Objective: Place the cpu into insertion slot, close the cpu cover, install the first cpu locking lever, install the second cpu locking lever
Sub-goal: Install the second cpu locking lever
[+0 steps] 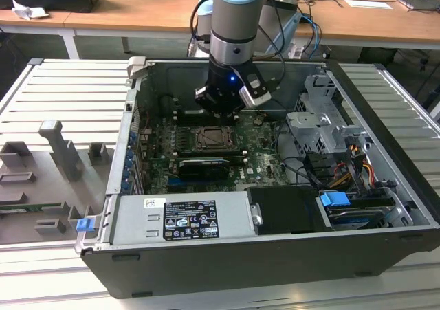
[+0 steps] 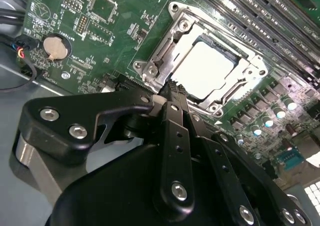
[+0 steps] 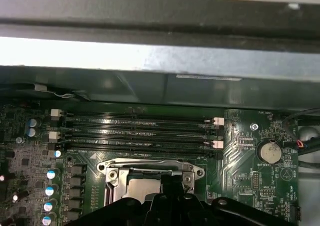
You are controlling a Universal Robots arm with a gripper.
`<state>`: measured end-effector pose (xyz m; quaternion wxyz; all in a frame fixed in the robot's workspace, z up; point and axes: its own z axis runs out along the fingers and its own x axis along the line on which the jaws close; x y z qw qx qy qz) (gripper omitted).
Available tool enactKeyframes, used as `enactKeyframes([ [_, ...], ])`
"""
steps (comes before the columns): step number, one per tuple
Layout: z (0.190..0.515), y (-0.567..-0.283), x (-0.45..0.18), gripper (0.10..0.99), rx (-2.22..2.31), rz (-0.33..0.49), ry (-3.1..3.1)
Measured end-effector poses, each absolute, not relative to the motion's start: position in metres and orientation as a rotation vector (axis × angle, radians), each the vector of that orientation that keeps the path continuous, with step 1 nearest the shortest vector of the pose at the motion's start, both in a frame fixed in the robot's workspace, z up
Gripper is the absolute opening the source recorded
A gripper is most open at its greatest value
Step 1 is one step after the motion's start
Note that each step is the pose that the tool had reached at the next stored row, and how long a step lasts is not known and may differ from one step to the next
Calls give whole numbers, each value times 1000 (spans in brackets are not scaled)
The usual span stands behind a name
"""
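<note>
The cpu (image 2: pixel 210 68), a pale square chip, lies in the insertion slot (image 1: pixel 208 139) on the green board. The silvery cpu cover (image 2: pixel 175 45) lies flat around it, and the chip shows through its cut-out. My gripper (image 2: pixel 172 85) is shut with nothing between its black fingers, and its tip sits at one edge of the cover frame. In the first wrist view the gripper (image 3: pixel 172 186) rises over the near side of the cover (image 3: pixel 150 166), hiding part of the cpu (image 3: pixel 142 188). In the exterior view the gripper (image 1: pixel 223 100) hangs just above the socket's far side.
Long black memory slots (image 3: pixel 140 131) run beside the socket. A coin battery (image 2: pixel 54 46) sits on the board. The case wall (image 1: pixel 130 138), power supply (image 1: pixel 182 217), drive cage (image 1: pixel 320 128) and cables (image 1: pixel 344 165) close in around the board.
</note>
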<state>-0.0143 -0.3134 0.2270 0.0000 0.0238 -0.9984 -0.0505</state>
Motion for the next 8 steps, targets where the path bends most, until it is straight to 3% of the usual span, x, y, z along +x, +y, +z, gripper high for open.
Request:
enactKeyframes([
  [8,231,-323,-14,106,74,-158,-3137],
])
